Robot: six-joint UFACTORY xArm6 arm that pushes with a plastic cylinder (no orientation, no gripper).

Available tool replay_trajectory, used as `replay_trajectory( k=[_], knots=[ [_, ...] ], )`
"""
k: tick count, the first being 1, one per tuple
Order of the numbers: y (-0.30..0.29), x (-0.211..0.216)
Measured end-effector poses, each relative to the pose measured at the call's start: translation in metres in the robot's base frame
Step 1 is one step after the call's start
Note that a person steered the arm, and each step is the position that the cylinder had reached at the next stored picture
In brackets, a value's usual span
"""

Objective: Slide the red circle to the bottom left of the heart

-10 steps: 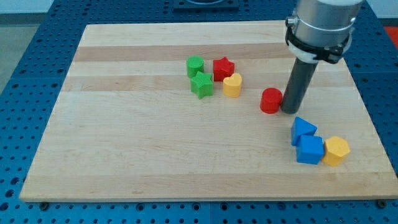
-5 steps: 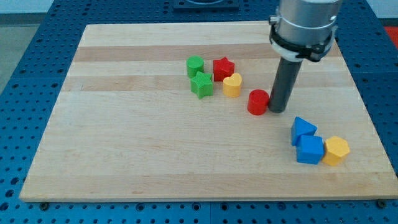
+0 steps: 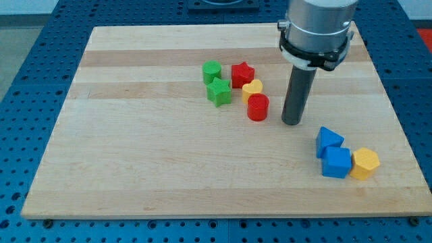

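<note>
The red circle (image 3: 257, 106) has slid left until it touches the yellow heart's (image 3: 252, 88) near side, while my tip (image 3: 291, 123), holding nothing, now stands apart on its right, so a leftward nudge likely remains.

On the wooden board (image 3: 135, 148) I note a green cylinder (image 3: 212, 71) directly above a green star (image 3: 219, 92), the two touching. A red star (image 3: 242, 73) sits just to their right. Toward the view's lower right, two blue blocks (image 3: 329, 142) (image 3: 337, 163) are stacked close together, with a yellow hexagon (image 3: 365, 163) touching the lower one's right side.
</note>
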State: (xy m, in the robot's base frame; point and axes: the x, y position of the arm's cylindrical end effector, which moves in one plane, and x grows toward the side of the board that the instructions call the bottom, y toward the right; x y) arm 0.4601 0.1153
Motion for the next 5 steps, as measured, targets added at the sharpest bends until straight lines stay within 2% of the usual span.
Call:
replay_trajectory(
  k=[2,5],
  knots=[
    [0.000,-0.024],
    [-0.019,-0.020]
  ],
)
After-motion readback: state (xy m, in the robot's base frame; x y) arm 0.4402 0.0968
